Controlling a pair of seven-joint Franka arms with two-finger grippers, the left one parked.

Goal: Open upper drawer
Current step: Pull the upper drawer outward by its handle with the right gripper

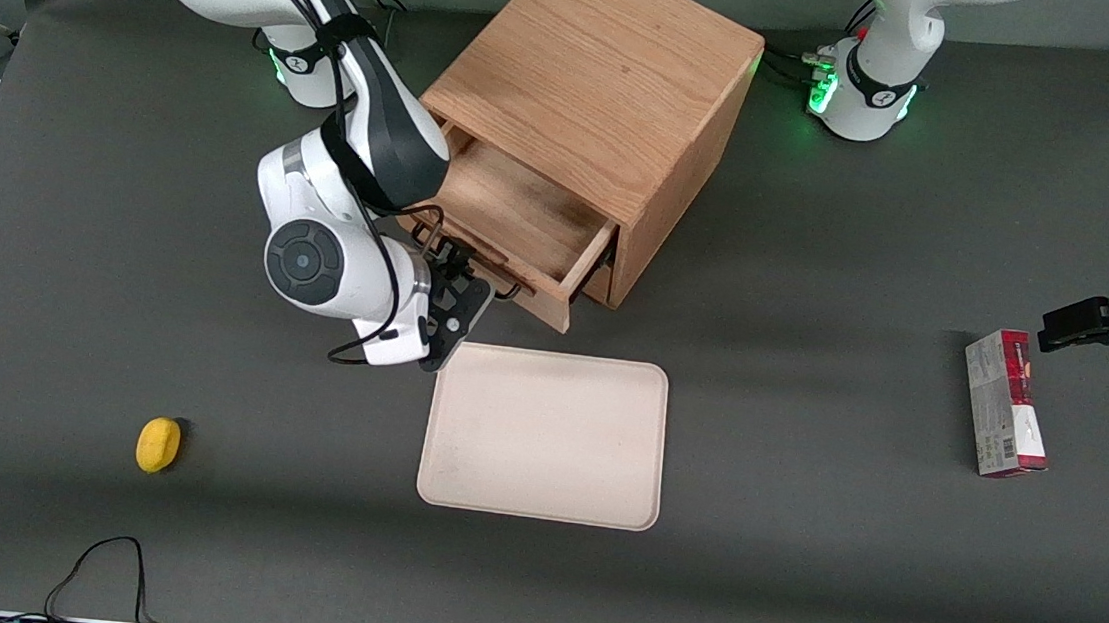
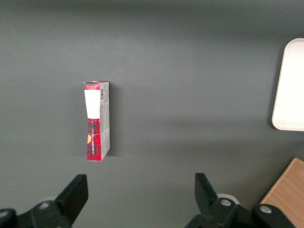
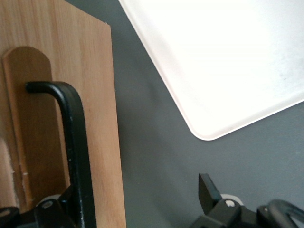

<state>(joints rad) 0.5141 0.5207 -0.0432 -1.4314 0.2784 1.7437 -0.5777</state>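
The oak cabinet stands at the back middle of the table. Its upper drawer is pulled out part way, and its bare wooden inside shows. My right gripper is at the drawer's front, by the black wire handle. In the right wrist view the drawer front and the handle fill one side. The gripper is open, one finger close beside the handle, the other apart over the dark table. The jaws are spread wide and hold nothing.
A cream tray lies just in front of the drawer, also in the right wrist view. A yellow object lies toward the working arm's end. A red and grey box lies toward the parked arm's end.
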